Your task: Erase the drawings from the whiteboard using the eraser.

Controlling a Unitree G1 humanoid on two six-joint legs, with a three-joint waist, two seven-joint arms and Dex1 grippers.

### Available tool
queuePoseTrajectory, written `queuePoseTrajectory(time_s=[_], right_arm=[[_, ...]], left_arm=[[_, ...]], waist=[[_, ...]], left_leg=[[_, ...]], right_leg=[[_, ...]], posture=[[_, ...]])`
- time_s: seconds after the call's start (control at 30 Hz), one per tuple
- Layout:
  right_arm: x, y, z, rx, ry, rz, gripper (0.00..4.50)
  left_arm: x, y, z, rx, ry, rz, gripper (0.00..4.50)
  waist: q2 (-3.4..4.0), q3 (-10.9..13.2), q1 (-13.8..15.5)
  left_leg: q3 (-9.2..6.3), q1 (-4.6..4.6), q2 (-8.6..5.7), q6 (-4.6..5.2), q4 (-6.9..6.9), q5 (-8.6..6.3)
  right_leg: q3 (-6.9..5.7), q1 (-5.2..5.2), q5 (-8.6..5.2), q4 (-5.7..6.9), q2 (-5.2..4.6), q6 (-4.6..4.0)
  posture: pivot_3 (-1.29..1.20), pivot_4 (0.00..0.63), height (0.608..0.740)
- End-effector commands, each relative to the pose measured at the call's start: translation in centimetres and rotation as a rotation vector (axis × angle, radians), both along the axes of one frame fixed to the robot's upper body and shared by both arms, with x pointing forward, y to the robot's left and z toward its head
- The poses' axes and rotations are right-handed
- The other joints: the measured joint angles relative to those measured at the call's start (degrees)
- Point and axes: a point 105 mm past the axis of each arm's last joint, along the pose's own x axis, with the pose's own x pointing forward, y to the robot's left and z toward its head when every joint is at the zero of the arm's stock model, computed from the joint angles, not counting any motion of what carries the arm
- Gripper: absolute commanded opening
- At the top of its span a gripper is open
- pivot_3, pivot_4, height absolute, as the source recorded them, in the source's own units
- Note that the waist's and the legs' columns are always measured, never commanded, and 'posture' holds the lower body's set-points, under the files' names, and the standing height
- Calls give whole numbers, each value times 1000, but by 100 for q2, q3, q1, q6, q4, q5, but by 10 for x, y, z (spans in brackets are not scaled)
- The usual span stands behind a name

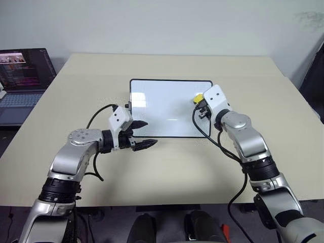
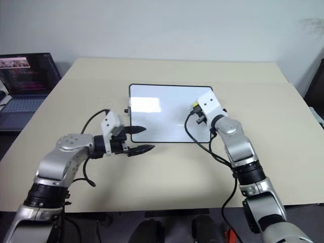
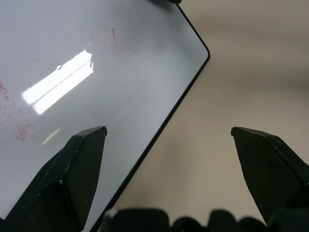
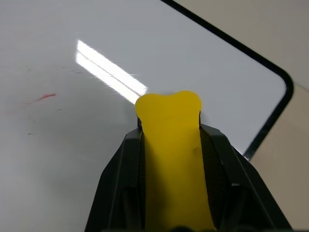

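One whiteboard lies on the table, with faint red drawings — smudged traces, hard to count. The right gripper pinches the one eraser over the board's right side; the left gripper spreads wide and empty at its near-left corner.

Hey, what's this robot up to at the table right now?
It is wiping a small glossy white whiteboard with a thin black frame on the beige table. The right gripper is shut on a yellow block eraser, over the board's right side. The left gripper is open at the board's near left corner. Only faint red marker traces remain.
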Motion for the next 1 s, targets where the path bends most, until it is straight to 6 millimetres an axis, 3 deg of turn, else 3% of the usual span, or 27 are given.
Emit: queuePoseTrajectory(time_s=[0.03, 0.13, 0.2, 0.4, 0.47, 0.6, 0.73, 0.8, 1.0], right_arm=[[-9, 24, -14, -32, 52, 88, 1196], [-18, 43, -34, -110, 80, 153, 1196], [-14, 41, -37, -161, 41, 127, 1196], [11, 17, 0, -158, -146, -26, 1196], [14, 14, 2, -157, -151, -32, 1195], [4, 27, -18, -178, -55, 58, 1195], [-22, 46, -51, -219, 95, 220, 1195], [-30, 50, -56, -226, 126, 254, 1195], [8, 18, -8, -140, -76, 4, 1195]], left_arm=[[6, 11, 8, 23, -44, 38, 4500], [9, 13, 8, 37, -49, 44, 4500], [9, 13, 7, 38, -48, 43, 4500], [6, 11, 4, 38, -36, 36, 4500], [6, 10, 3, 36, -35, 34, 4500], [6, 8, 3, 32, -32, 26, 4500], [6, 7, 2, 29, -31, 22, 4500], [5, 6, 2, 28, -29, 21, 4500], [5, 6, 2, 28, -26, 18, 4500]], waist=[[1, 1, -19], [2, 1, -15], [2, 1, -12], [2, 1, 28], [2, 1, 37], [1, 1, 44], [1, 0, 35], [1, 1, 29], [3, 2, 39]], left_leg=[[-1, 1, 3, 0, -1, 0], [-7, -1, 8, 0, -1, 0], [-7, -1, 8, 0, -1, 0], [-7, 0, 4, -1, 4, 1], [-7, 1, 4, -1, 5, 2], [-8, -2, 5, -1, 2, 1], [-7, -2, 6, 0, 0, 0], [-7, 1, 8, 0, 0, 0], [-9, 5, 9, 0, 6, 3]], right_leg=[[-1, 0, 0, 1, 0, -1], [-9, -2, -1, 3, 2, -3], [-9, -2, -1, 3, 2, -3], [-8, -1, 1, 6, -2, 0], [-9, -1, 2, 7, -2, 0], [-10, -1, 0, 3, -2, -3], [-9, -1, -1, 2, -2, -4], [-9, 0, -1, 4, -1, -4], [-11, 1, 5, 9, 0, -4]], posture=[[0, 150, 740], [0, 150, 740], [0, 150, 740], [0, 150, 740], [0, 150, 740], [0, 150, 740], [0, 150, 740], [0, 150, 740], [0, 150, 740]])
